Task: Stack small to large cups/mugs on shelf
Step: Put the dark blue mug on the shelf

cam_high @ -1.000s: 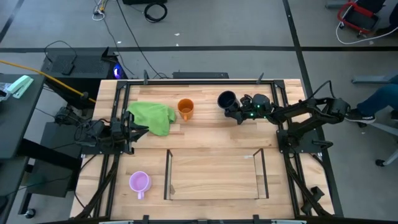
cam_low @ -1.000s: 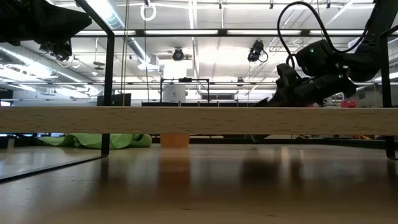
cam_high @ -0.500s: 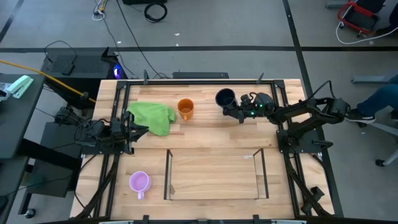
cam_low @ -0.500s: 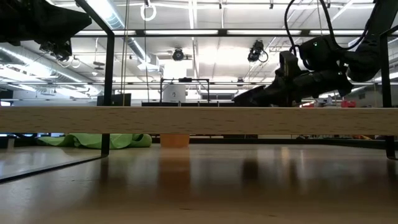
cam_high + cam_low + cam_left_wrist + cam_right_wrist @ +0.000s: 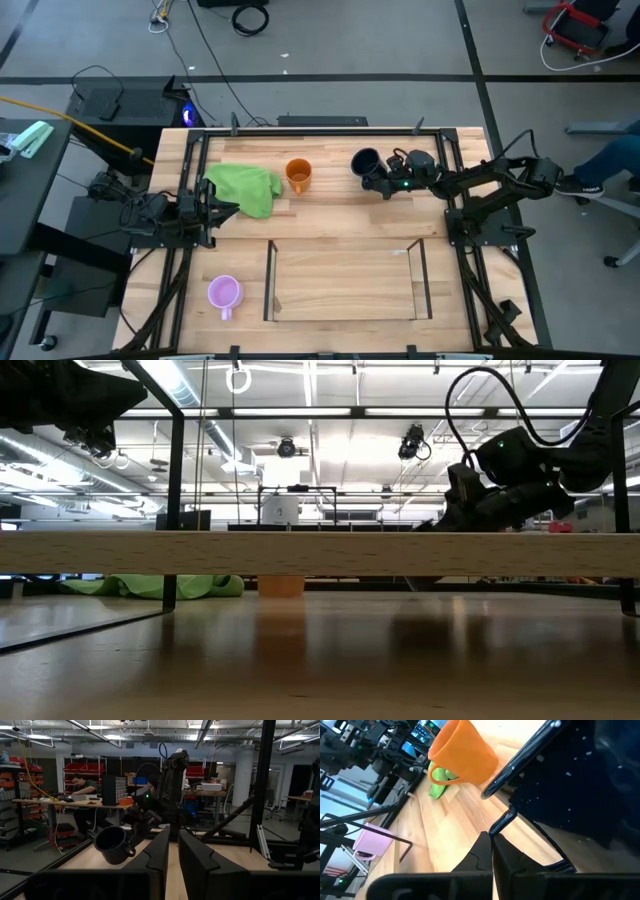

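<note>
While the right gripper [image 5: 381,181] pinches the black mug [image 5: 364,161] by its handle side, fingers pressed tight on it, the mug hangs tilted clear of the table [image 5: 340,215] at the far right of the boards, as the left wrist view shows. Just across from it stands the orange mug [image 5: 298,175], beside the green cloth [image 5: 246,189]; the light purple mug [image 5: 224,293] sits well apart at the near left, outside the shelf [image 5: 343,281], whose wooden floor holds nothing yet. The left gripper [image 5: 222,209] waits at the table's left edge, fingers a little apart and holding nothing. With so thin a pinch near the handle, the mug could swing or slip on the way to the shelf. It could also strike one of the shelf's open black side frames, or clip the orange mug if carried low.
</note>
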Controlling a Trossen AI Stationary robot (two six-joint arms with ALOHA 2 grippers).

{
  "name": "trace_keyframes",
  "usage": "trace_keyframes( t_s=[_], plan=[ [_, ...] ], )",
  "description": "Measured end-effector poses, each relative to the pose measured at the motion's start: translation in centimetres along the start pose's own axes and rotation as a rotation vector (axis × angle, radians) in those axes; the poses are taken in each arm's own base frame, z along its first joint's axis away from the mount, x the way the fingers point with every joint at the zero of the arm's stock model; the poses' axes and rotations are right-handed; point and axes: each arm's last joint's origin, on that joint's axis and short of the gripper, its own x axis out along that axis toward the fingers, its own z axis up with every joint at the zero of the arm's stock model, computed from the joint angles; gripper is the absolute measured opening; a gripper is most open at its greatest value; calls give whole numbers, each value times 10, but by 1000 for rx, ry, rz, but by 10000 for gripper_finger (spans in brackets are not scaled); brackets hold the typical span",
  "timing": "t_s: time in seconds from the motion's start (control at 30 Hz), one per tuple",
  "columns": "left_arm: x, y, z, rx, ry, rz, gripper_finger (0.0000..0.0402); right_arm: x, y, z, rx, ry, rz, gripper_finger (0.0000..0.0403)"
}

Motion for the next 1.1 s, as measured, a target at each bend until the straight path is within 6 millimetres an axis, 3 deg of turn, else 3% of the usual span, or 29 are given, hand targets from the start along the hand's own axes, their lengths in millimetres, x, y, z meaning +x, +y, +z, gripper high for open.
trace_keyframes(
  t_s=[0.47, 1.1],
  plan=[
    [0, 0, -2, -12, 21, -1, 47, -1, -6, -4, 31, 24, -84, 0],
    [0, 0, -2, -12, 22, -2, 43, 0, 2, 2, -9, 6, 52, 0]
  ],
)
